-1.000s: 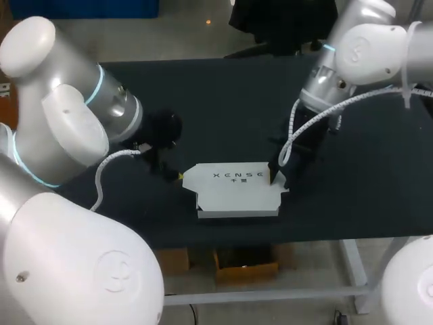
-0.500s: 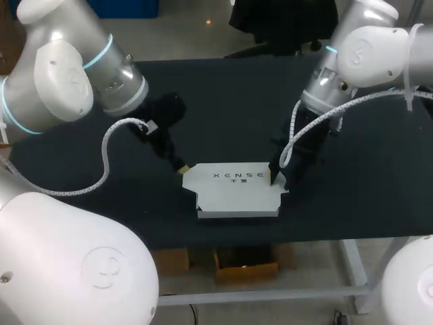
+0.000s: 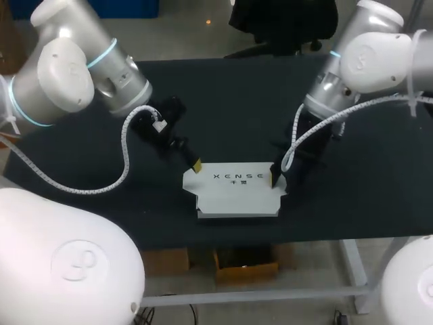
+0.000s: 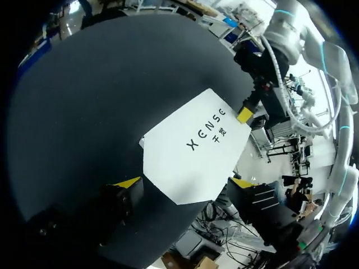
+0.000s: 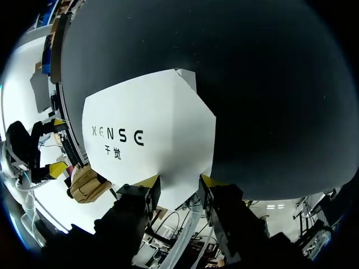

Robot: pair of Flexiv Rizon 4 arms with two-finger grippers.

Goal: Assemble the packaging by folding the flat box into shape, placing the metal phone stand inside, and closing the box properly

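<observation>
Head view shows the white cardboard box [image 3: 237,193] lying printed face up on the black table [image 3: 223,101], near its front edge and about midway between the two arms. The left gripper [image 3: 195,164] comes in from the left and sits at the box's far left corner. The right gripper [image 3: 275,177] sits at the box's right end. In the left wrist view the left claw is released, its fingers [image 4: 126,182] spread wide with a corner of the box lying between them, and neither finger clearly presses on the cardboard. In the right wrist view the box's edge runs right up to the right claw, but I cannot tell whether that claw is clenched on the cardboard or merely resting against it.
</observation>
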